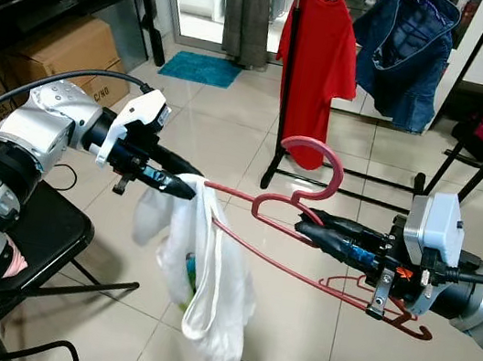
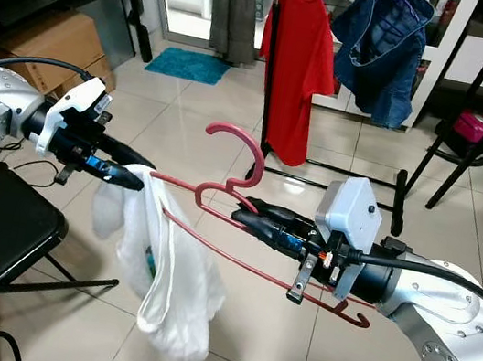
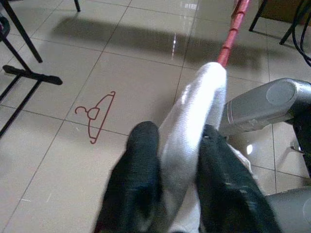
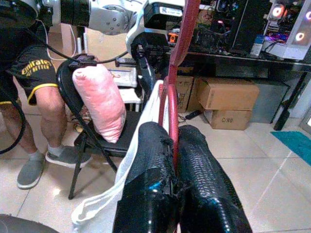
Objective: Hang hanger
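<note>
Right gripper (image 1: 309, 222) clamps the red hanger (image 1: 304, 196) at its neck; left gripper (image 1: 186, 188) is open around the draped white garment (image 1: 207, 277), seemingly at the shoulder. Keep level toward rack (image 1: 288, 77).

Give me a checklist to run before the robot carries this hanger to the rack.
1. Right claw shut on the red hanger below its hook: ok.
2. Left claw shut on the white garment at the hanger's end: not ok, it is still open around it.
3. Garment fully on the hanger: not ok, it hangs bunched at one end.
4. Rack in sight ahead, with a red shirt and a denim jacket on it: ok.
5. Free space on the rail for the hook: cannot tell.
6. Floor path: not ok, a spare hanger lies on the tiles.
</note>
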`<state>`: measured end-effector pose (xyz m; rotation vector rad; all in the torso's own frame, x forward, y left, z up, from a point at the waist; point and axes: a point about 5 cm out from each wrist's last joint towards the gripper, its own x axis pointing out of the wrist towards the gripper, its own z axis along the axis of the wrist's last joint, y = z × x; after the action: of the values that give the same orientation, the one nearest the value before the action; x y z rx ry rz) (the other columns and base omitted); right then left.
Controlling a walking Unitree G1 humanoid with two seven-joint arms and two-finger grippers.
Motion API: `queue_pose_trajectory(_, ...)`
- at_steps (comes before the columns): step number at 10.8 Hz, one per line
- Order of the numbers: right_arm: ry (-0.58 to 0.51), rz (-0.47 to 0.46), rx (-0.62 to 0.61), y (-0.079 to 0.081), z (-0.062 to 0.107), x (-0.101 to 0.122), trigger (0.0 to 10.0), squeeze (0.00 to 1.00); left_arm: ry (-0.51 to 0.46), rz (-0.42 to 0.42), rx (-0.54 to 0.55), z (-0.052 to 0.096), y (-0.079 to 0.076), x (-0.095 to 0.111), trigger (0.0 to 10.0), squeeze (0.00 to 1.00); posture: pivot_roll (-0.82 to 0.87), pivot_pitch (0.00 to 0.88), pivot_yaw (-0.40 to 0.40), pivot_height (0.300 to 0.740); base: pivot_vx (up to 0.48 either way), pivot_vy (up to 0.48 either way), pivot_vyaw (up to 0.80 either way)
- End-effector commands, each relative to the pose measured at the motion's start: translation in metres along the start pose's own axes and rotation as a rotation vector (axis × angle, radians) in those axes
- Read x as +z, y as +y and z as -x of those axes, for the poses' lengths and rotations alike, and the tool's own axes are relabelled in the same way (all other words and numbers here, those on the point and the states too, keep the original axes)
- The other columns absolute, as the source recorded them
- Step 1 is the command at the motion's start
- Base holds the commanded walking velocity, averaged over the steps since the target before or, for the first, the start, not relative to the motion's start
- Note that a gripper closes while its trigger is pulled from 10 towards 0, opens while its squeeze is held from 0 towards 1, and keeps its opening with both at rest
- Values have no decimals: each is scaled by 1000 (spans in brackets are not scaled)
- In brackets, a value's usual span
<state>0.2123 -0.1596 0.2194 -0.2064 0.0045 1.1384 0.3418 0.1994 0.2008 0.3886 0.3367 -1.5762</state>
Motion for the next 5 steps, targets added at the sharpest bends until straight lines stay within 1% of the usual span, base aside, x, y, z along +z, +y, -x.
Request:
queue_pose_trajectory(1,-40,35,15,2,-1,9,10000,0,31,-1,4,4,0,-1,0,0,-195,17,184,740,0,0,0)
queue_pose_trajectory(3,-38,46,12,0,2,11,10000,0,25,-8,-18,-1,0,2,0,0,-198,18,181,740,0,0,0)
queue_pose_trajectory(5,-33,56,10,-2,3,12,10000,0,-23,-20,-41,-4,0,13,0,0,-197,18,178,740,0,0,0)
